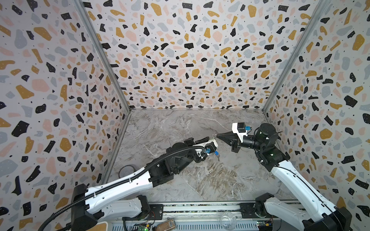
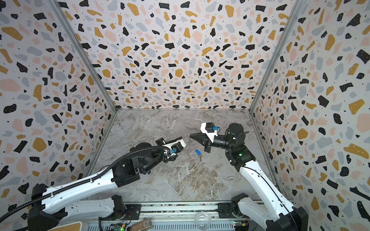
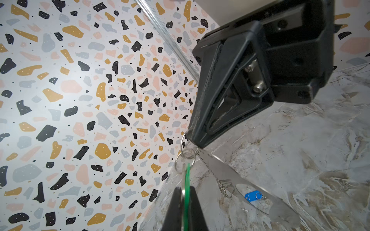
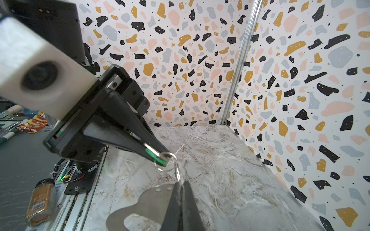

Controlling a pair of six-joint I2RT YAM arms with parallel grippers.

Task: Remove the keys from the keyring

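My left gripper (image 1: 208,137) and right gripper (image 1: 218,136) meet tip to tip above the middle of the marble table (image 1: 200,180). The left gripper (image 3: 185,189) is shut on the green tag (image 3: 187,180) of one key, seen edge-on; that key's metal part is mostly hidden. Small metal rings (image 3: 187,155) join the tag to the keyring. The right gripper (image 4: 181,183) is shut on a ring (image 4: 177,172) of the keyring, and its flat grey metal plate (image 4: 144,204) hangs beside the fingers. The blue-tagged key (image 2: 197,152) lies loose on the table below both grippers.
Patterned walls close in the table on three sides. A spice jar (image 4: 41,202) and a clear cup (image 1: 228,219) lie by the front rail. A dark round object (image 1: 127,170) sits on the table by the left wall.
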